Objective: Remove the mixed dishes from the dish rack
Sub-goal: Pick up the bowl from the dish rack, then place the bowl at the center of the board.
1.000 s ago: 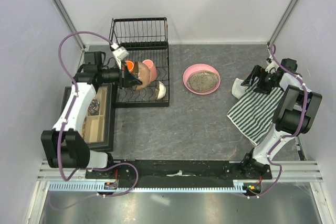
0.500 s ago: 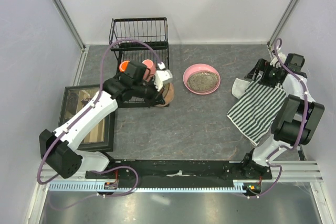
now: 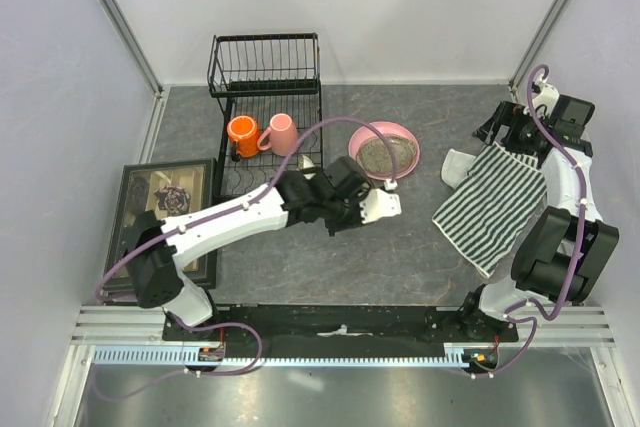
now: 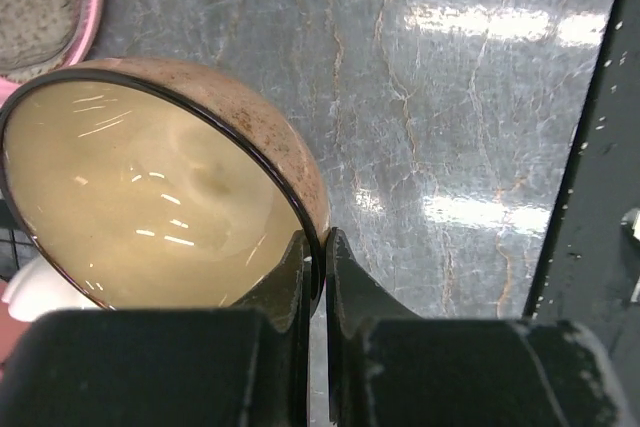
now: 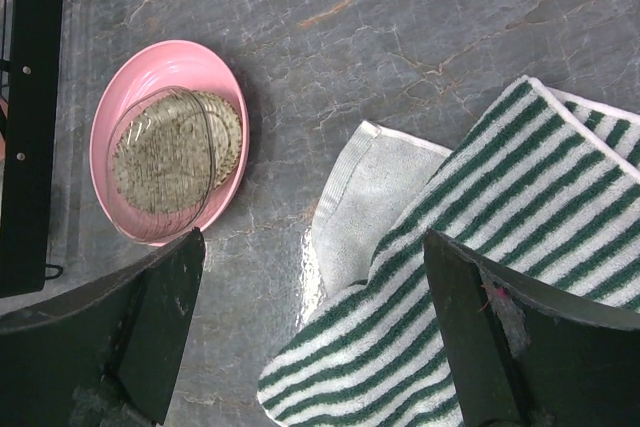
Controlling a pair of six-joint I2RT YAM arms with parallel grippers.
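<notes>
My left gripper is shut on the dark rim of the tan-brown bowl, one finger inside and one outside. It hangs over the table just in front of the pink speckled dish; in the top view the left gripper hides the bowl. The black wire dish rack still holds an orange mug and a pink mug. A small white bowl peeks out at the rack's right edge. My right gripper stands wide open above the striped cloth, holding nothing.
A black-framed box of trinkets lies at the left, beside the left arm. The striped cloth covers the table's right side. Grey walls and metal posts close in the back and sides. A black base rail runs along the near edge.
My left arm has swung from the rack rightward to the middle of the table, carrying the tan-brown bowl. The right gripper has drawn slightly back toward the far right corner, still open.
</notes>
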